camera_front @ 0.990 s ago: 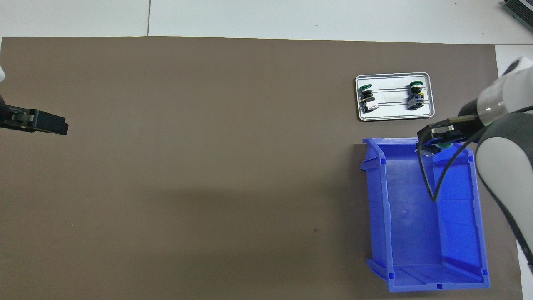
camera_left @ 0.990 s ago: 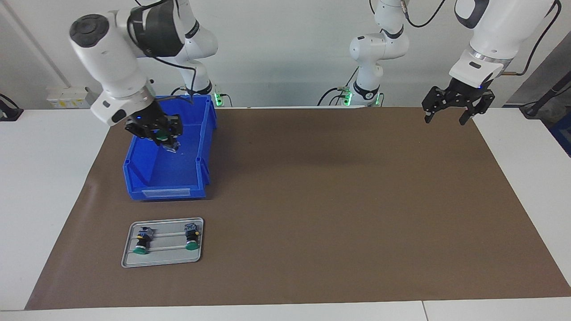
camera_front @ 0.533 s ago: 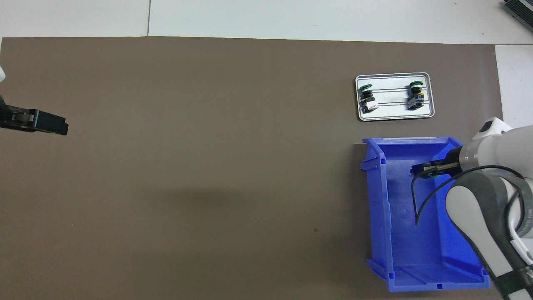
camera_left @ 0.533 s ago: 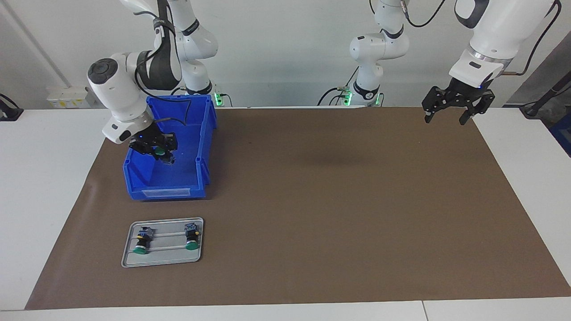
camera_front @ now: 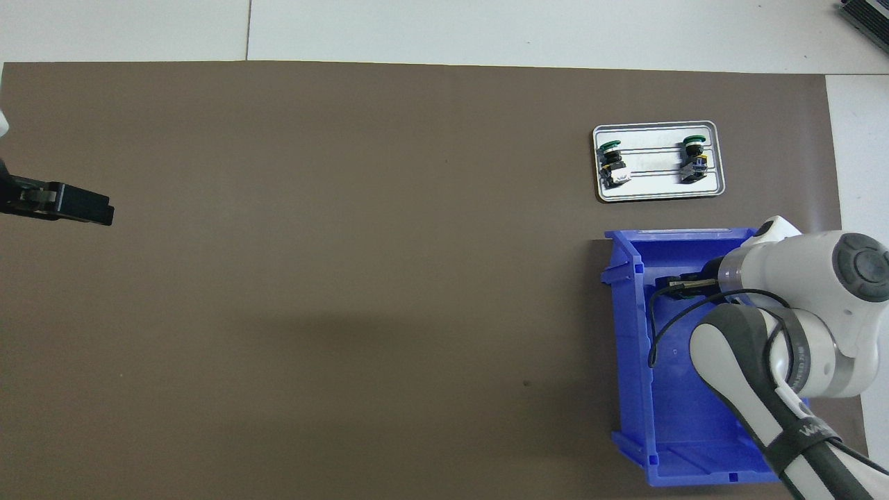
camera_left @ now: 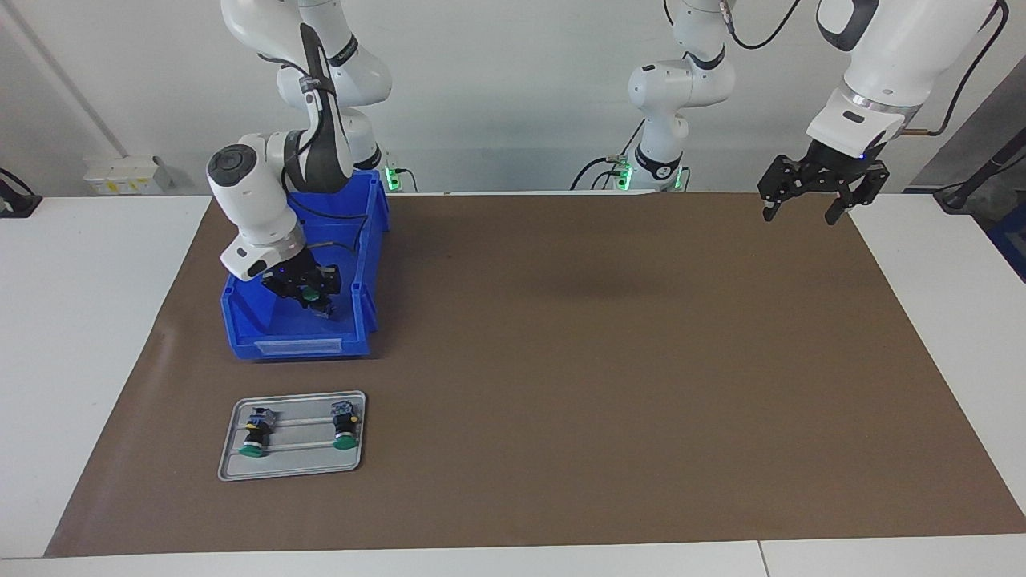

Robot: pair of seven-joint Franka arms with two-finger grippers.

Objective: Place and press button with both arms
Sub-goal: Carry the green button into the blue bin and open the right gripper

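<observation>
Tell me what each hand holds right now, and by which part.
The right hand, over the blue bin, grips a button near its green cap. The left hand holds nothing.

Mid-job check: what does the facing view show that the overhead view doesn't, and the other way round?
Facing only: the right pincer shut on a green-capped button inside the blue bin, both arm bases, and the whole open left pincer over the mat's edge. Overhead only: the bin's floor nearer the robots. Both: the tray with two buttons, the brown mat.
</observation>
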